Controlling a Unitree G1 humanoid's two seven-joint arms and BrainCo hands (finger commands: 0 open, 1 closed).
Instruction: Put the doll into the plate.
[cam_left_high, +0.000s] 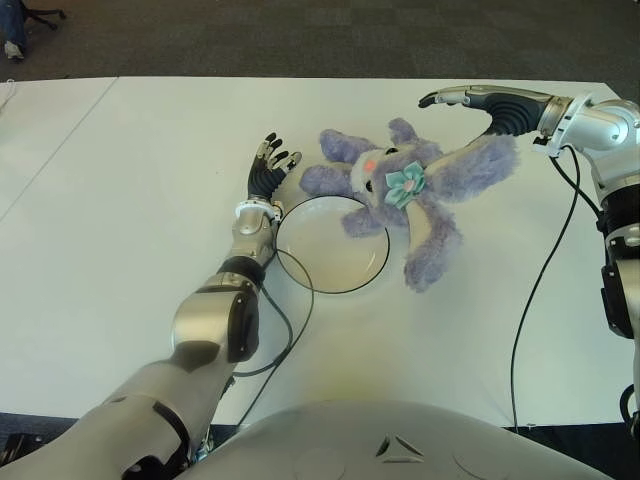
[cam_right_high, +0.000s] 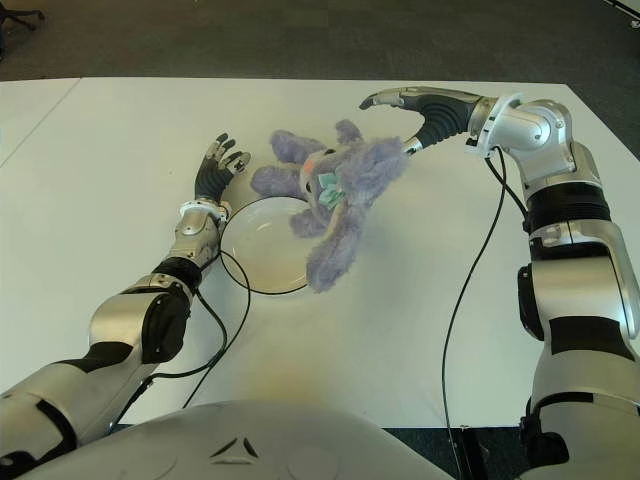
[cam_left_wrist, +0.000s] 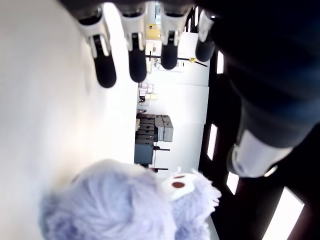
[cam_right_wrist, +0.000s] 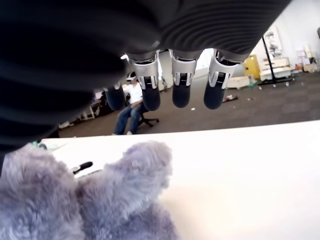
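No writing or brand can be read on any of the things. The doll (cam_left_high: 410, 185) is a fluffy lilac plush animal with long limbs, a pink spot on the face and a pale teal bow at the neck. It lies across the far right rim of the plate (cam_left_high: 330, 262), partly over it and partly on the table (cam_left_high: 120, 200), with one leg stretched toward the near edge. The plate is round, white and shallow, with a thin dark rim, near the middle of the white, smooth table. The right hand (cam_left_high: 480, 103) is over the far right end of the doll, its fingers spread and not closed on the fur. The left hand (cam_left_high: 270, 165) is just beside the plate's far left rim, fingers apart and holding nothing. A black cable (cam_left_high: 290, 330) curves along the plate's near left side.
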